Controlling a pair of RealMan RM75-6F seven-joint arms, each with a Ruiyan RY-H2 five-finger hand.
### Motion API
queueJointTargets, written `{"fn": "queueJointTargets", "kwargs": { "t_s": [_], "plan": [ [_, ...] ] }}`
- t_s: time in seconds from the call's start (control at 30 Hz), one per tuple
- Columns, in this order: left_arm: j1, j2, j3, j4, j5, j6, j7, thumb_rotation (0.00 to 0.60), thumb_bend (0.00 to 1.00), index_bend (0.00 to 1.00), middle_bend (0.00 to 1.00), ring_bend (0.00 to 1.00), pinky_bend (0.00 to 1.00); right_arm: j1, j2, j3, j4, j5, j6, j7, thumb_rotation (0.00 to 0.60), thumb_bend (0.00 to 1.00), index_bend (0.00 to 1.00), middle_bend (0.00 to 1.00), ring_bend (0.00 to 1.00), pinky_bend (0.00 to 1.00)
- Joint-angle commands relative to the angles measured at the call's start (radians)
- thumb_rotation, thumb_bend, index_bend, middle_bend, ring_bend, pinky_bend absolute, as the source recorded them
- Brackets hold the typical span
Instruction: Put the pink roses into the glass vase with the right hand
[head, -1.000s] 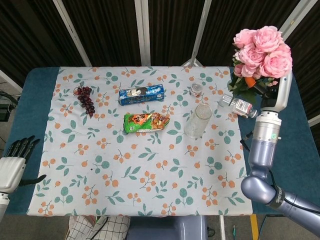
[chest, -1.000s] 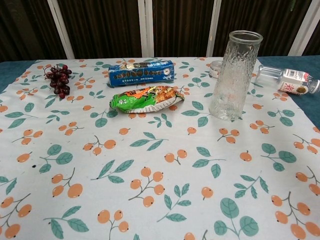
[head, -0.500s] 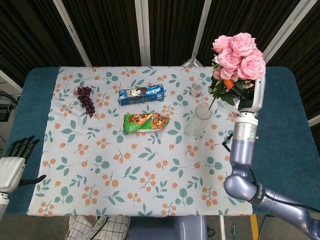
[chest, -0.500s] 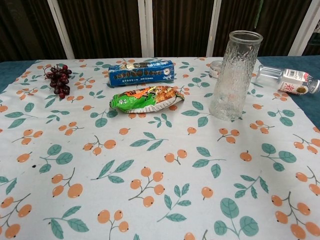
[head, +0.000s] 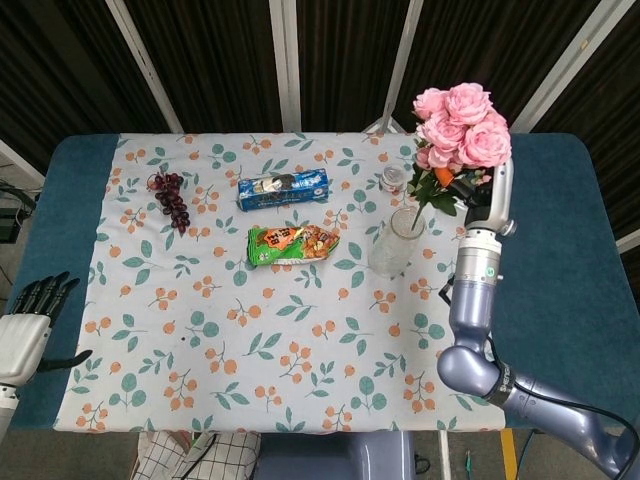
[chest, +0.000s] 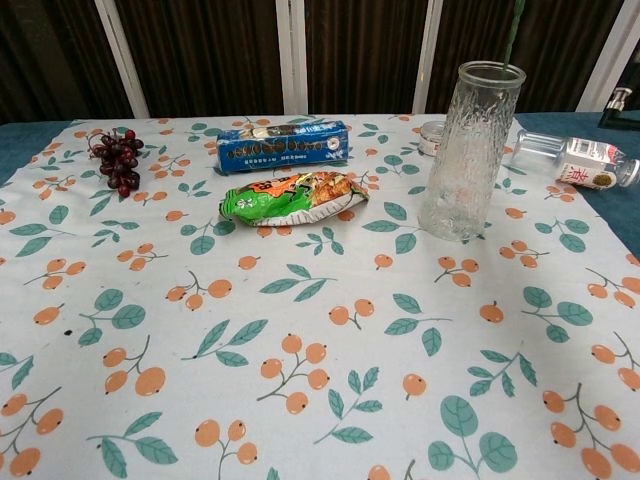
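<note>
Over the last second we have carried the bunch of pink roses (head: 458, 126) leftward from above the bench's far right corner until it hangs over the tall clear ribbed glass vase (head: 396, 241). The chest view shows a green stem (chest: 514, 30) reaching down to the vase's rim, so we judge insertion is just starting. Our right hand (head: 480, 188) grips the stems below the blooms, though the leaves hide its fingers. Our left hand (head: 28, 326) rests beside the bench's near left edge, fingers apart, holding nothing.

Close to the vase stand a small clear jar (head: 393, 179) and a lying clear plastic bottle (chest: 580, 160). The green snack packet (head: 292, 243) lies left, leaving free space above for lowering straight down.
</note>
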Motion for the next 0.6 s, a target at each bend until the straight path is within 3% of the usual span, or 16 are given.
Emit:
{"fn": "queueJointTargets", "kwargs": {
  "t_s": [0.03, 0.6],
  "plan": [
    [0.0, 0.0, 0.0, 0.0, -0.001, 0.0, 0.0, 0.6, 0.0, 0.0, 0.0, 0.0, 0.0, 0.001, -0.01, -0.008, 0.008, 0.0, -0.003, 0.002, 0.6, 0.32, 0.48, 0.51, 0.48, 0.32],
    [-0.004, 0.004, 0.002, -0.005, 0.003, -0.008, -0.011, 0.6, 0.0, 0.0, 0.0, 0.0, 0.0, -0.067, -0.025, -0.084, 0.019, -0.003, -0.019, 0.002, 0.6, 0.32, 0.45, 0.5, 0.47, 0.32]
  ]
}}
